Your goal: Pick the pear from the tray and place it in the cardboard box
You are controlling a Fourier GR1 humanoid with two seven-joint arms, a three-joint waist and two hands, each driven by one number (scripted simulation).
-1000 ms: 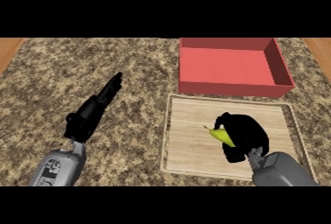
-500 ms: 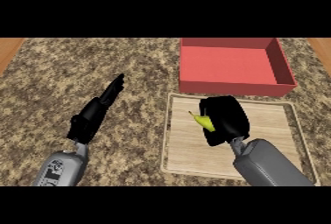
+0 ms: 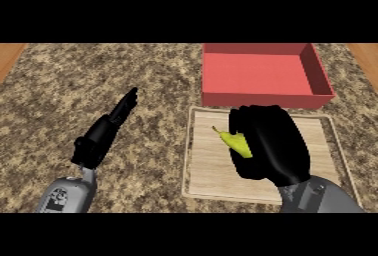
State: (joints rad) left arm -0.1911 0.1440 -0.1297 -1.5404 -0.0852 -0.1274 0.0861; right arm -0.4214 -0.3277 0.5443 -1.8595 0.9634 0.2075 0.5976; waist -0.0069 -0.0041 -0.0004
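Now the yellow pear (image 3: 238, 142) is sitting in the right hand (image 3: 269, 145), whose fingers are curling round it above the wooden tray (image 3: 207, 175). Beyond lies the red box (image 3: 266, 75); the left hand (image 3: 107, 132) is resting straight-fingered over the counter (image 3: 59, 100).

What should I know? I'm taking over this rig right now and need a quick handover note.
Right hand: curled round the pear, above the tray.
Left hand: open, fingers straight, over the counter to the left, holding nothing.
Box: red, beyond the tray, nothing seen inside.
Done: pear grasped.
Left: carry it to the box and release it.
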